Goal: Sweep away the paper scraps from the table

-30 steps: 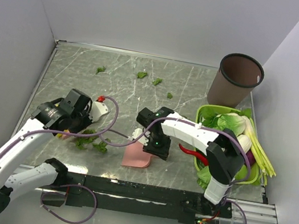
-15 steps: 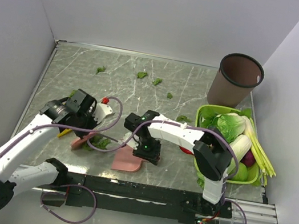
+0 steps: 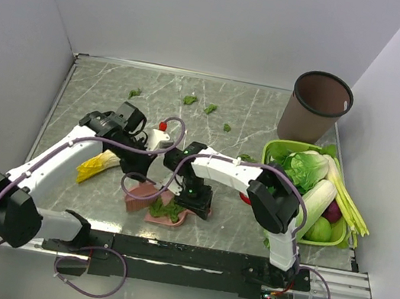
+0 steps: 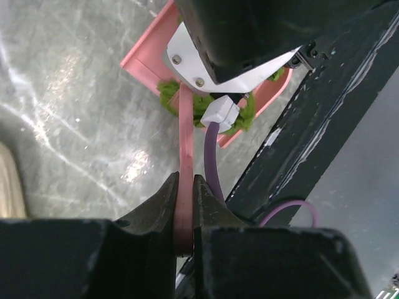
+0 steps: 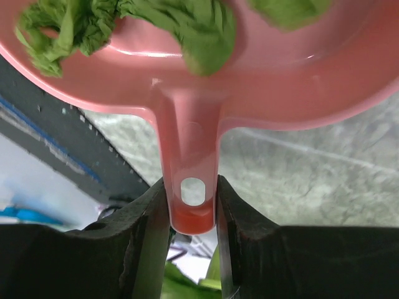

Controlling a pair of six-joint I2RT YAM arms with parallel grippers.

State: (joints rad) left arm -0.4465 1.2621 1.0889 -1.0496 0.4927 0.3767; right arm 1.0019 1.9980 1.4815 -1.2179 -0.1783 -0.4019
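Some paper scraps (image 5: 187,25) sit in the pink dustpan (image 5: 299,93) at the near edge of the worktop (image 3: 100,101). Loose scraps (image 3: 190,100) lie far side. Right tool (image 5: 192,193) clamps the pan's handle, left tool (image 4: 185,187) pinches the pink sweeper (image 4: 185,137). Risk: pan tilts or the sweeper overshoots, and scraps spill off the near edge. Only the top view shows the strays. The wrist views show both grips.

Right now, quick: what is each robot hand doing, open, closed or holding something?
Left hand: closed, pinching a thin pink handle.
Right hand: closed on the pink dustpan's handle.
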